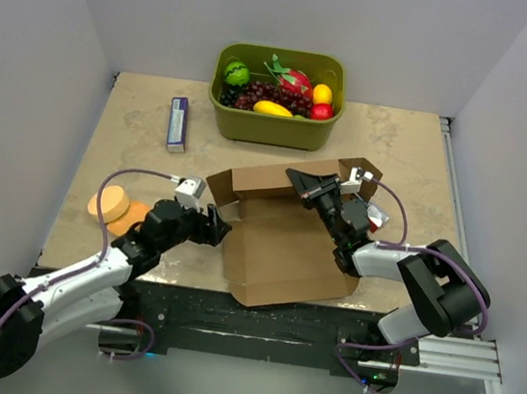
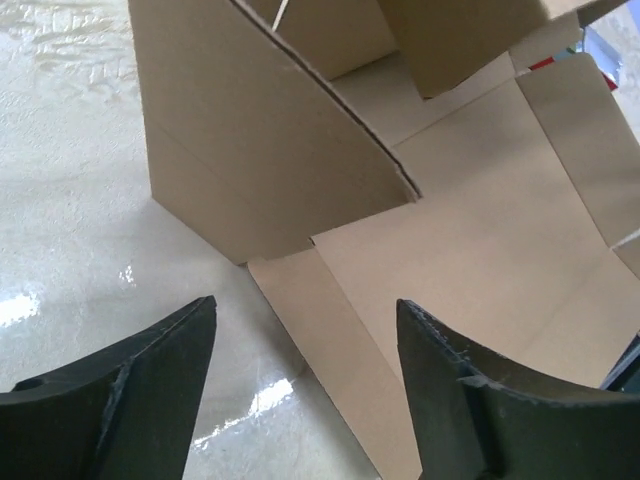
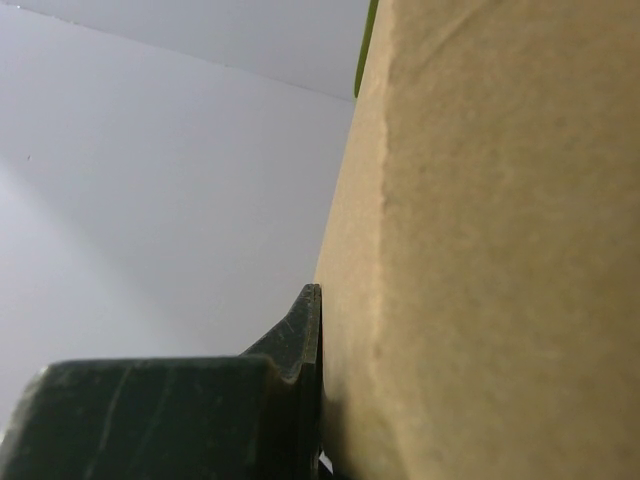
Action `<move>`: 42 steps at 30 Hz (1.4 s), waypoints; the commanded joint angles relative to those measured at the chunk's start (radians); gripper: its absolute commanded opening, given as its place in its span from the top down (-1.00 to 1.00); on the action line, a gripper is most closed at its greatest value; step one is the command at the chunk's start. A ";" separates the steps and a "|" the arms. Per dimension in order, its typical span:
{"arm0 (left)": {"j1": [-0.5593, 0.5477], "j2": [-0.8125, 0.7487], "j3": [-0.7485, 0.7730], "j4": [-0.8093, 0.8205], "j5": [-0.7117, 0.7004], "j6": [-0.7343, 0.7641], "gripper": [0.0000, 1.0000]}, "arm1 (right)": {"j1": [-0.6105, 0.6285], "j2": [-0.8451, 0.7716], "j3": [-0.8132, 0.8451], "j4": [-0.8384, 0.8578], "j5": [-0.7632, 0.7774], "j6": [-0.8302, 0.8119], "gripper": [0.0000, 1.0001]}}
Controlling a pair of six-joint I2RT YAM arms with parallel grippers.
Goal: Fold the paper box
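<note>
1. Top view: I am looking at the paper box (image 1: 286, 249) lying at the near middle of the table (image 1: 395, 156), its floor flat and its far wall and left panel standing up. Beyond it, an olive-green tub (image 1: 273, 125) of fruit is sitting at the far edge. A small purple-and-white carton (image 1: 178, 124) is lying far left, and an orange disc (image 1: 110, 203) is sitting near left. The left gripper (image 1: 216, 222) is hovering just beside the box's left side. The right gripper (image 1: 299, 184) is reaching over the far wall, and its arm is covering part of the box's right side.

2. Left wrist: the left gripper (image 2: 302, 305) is standing open and holding nothing. The box (image 2: 480, 230) is filling the frame ahead, with a raised panel blocking the far corner. The top of that panel is cut off.

3. Right wrist: blurred cardboard (image 3: 480, 250) is filling the right half. One of the fingers (image 3: 290, 350) is pressing flat against it; the other is hidden. I am reading the right gripper (image 3: 318, 320) as clamped on the box wall.
</note>
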 commanded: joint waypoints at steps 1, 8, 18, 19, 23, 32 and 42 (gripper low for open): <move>-0.027 0.027 0.063 0.019 -0.086 -0.034 -0.59 | -0.004 0.010 -0.002 -0.029 0.039 -0.058 1.00; -0.082 0.181 0.157 0.033 -0.236 -0.057 -0.47 | -0.004 0.016 -0.010 -0.018 0.051 -0.046 1.00; -0.124 0.257 0.227 -0.035 -0.466 -0.022 -0.07 | -0.004 0.012 -0.012 -0.020 0.050 -0.040 1.00; -0.125 0.257 0.220 -0.035 -0.471 -0.024 0.01 | -0.004 0.015 -0.012 -0.020 0.048 -0.037 1.00; -0.128 0.260 0.212 -0.032 -0.507 -0.022 0.15 | -0.004 0.013 -0.012 -0.024 0.040 -0.041 1.00; -0.139 0.238 0.246 -0.058 -0.550 0.005 0.70 | -0.004 0.035 -0.016 -0.023 0.053 -0.067 1.00; -0.139 0.211 0.364 -0.138 -0.470 -0.007 1.00 | -0.004 0.053 -0.019 -0.026 0.065 -0.092 1.00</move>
